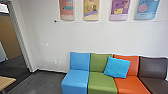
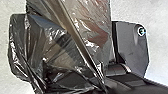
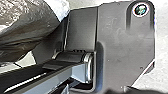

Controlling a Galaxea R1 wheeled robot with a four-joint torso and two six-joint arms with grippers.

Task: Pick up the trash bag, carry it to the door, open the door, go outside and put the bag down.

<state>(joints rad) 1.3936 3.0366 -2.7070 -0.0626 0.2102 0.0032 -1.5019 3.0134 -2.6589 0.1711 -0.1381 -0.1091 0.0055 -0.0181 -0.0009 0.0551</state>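
A thin, shiny black trash bag (image 2: 57,47) shows large in the left wrist view, stretched and creased, with folds drawn together low in that picture. It lies over part of the robot's own dark plate. The same kind of glossy dark plastic, the trash bag (image 3: 25,25), bulges in the right wrist view beside the robot's plate and bar. How the fingers of either gripper stand cannot be made out. In the head view, a doorway (image 1: 11,37) with a grey frame stands at the far left.
A row of blue, green, orange and dark brown seats (image 1: 102,82) runs along the white wall, with a bright blue cushion (image 1: 117,67) on it. A wooden table corner (image 1: 6,82) juts in at the lower left. Posters (image 1: 91,10) hang above; dark floor (image 1: 45,81) lies left of the seats.
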